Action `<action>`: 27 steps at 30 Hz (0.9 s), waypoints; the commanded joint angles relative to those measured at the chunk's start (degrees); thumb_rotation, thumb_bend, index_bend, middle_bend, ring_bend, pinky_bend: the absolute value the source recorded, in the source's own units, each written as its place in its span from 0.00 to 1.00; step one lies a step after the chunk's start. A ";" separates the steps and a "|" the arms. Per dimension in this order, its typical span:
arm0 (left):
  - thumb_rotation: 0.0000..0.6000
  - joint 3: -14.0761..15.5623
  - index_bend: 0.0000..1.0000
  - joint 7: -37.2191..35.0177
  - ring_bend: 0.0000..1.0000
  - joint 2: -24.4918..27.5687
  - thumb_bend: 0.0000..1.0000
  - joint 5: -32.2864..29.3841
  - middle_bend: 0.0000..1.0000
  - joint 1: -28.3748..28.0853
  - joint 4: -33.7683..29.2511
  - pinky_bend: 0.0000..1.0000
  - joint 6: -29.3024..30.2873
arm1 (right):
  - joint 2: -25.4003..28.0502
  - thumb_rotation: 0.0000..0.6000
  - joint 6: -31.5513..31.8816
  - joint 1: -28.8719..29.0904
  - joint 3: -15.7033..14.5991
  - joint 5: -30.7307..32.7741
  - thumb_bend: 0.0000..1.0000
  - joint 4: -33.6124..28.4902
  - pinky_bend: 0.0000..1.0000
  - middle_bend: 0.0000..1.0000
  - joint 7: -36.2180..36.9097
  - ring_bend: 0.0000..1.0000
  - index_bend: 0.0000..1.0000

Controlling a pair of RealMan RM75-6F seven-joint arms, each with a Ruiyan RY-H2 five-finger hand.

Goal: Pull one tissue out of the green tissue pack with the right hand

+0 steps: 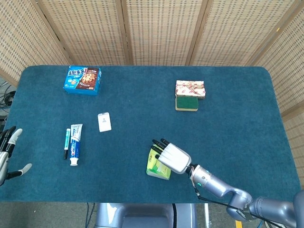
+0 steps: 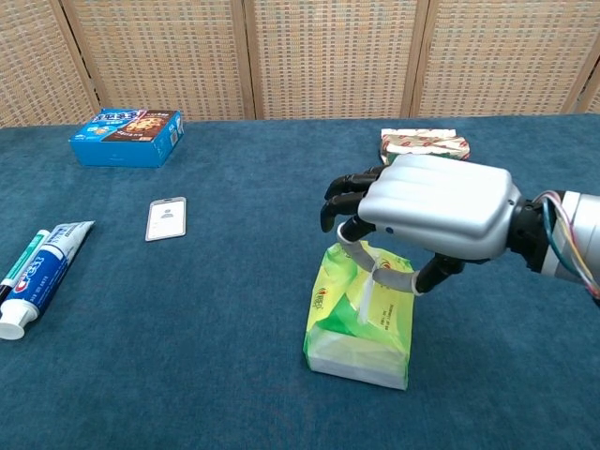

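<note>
Blue-carpeted table (image 1: 237, 118) carries a cookie box (image 1: 82, 80) far left, card (image 1: 104, 121), toothpaste (image 1: 75, 143), pen (image 1: 67, 143), green tissue pack (image 2: 360, 319) near, patterned box (image 1: 190, 88), green sponge (image 1: 186, 103).
</note>
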 commanded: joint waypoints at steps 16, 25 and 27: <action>1.00 -0.10 0.00 -1.10 0.00 0.45 0.00 -0.28 0.00 0.06 0.05 0.00 -0.14 | 8.51 1.00 9.91 1.82 10.70 3.60 0.57 -4.24 0.32 0.35 2.13 0.22 0.67; 1.00 -0.16 0.00 -1.33 0.00 0.61 0.00 -0.48 0.00 -0.02 -0.05 0.00 -0.38 | 7.03 1.00 7.49 4.33 20.65 20.22 0.57 5.38 0.33 0.35 -3.78 0.22 0.67; 1.00 -0.22 0.00 -1.20 0.00 0.61 0.00 -0.71 0.00 -0.09 -0.10 0.00 -0.57 | 4.85 1.00 6.94 4.88 21.47 23.97 0.57 9.21 0.33 0.35 -4.97 0.22 0.67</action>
